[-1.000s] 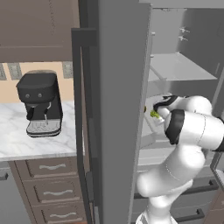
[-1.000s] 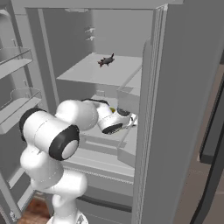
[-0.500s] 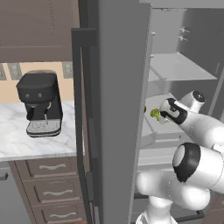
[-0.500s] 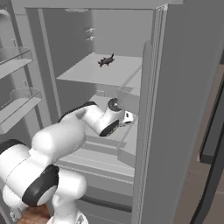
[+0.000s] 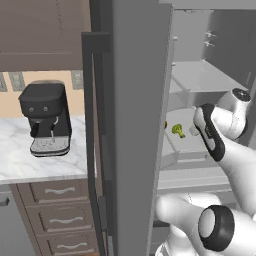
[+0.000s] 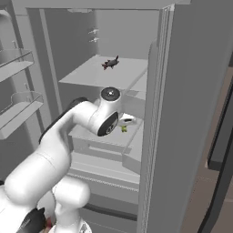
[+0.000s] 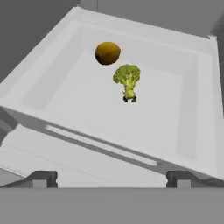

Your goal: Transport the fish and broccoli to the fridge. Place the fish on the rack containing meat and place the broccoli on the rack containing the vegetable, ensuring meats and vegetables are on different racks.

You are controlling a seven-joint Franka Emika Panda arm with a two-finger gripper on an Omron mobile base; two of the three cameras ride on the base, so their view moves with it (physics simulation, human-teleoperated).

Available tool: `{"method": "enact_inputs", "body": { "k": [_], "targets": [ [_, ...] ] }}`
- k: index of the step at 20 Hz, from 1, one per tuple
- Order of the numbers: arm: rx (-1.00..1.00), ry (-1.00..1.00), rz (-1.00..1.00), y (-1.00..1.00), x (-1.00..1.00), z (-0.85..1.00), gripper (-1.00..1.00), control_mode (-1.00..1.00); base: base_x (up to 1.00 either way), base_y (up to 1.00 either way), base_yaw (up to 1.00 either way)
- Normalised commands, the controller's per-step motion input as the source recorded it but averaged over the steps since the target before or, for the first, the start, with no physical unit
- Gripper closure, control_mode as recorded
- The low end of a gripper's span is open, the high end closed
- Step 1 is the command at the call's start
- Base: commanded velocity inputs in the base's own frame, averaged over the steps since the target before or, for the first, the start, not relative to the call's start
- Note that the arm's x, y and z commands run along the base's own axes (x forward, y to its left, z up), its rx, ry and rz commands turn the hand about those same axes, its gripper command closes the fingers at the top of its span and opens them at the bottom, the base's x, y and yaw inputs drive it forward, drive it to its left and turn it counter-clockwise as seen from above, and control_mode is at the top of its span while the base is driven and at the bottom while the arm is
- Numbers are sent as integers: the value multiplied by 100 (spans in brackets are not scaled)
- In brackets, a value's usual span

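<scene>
Hand view: my two dark fingers (image 7: 112,178) stand wide apart at the bottom edge, with nothing between them. Beyond them lies a pale shelf tray (image 7: 188,131) inside the fridge (image 6: 191,113). The broccoli (image 7: 127,81) rests on its side on the tray floor, well clear of my fingers. Just beside it, farther in, sits the vegetable (image 7: 107,53), a round orange-brown ball; the two look near, and I cannot tell whether they touch.

Right base view: my white arm reaches into the open fridge at the middle rack, where the broccoli shows as a small green spot. On the rack above, well apart, lies a small dark item (image 6: 110,63) that I judge to be the fish.

Left base view: a black coffee machine (image 5: 46,118) stands on the marble table (image 5: 30,167) beside the fridge.

I judge the broccoli light and somewhat brittle, its bumpy head likely to crumble under pressure. If I took hold again, the short firm stalk would be the safer place.
</scene>
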Motion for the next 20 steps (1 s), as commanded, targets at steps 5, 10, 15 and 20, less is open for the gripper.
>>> {"method": "enact_inputs", "body": {
  "k": [5, 10, 15, 20],
  "targets": [
    [0, -1, -7, 14, -58, 51, -100, -100, 0, 0, 0],
    [0, -10, -2, 4, -62, 50, -100, -100, 0, 0, 0],
    [-1, -12, 0, 30, -63, 32, -100, -100, 0, 0, 0],
    [-1, -5, -4, 21, -38, 33, -100, -100, 0, 0, 0]
  ]
}}
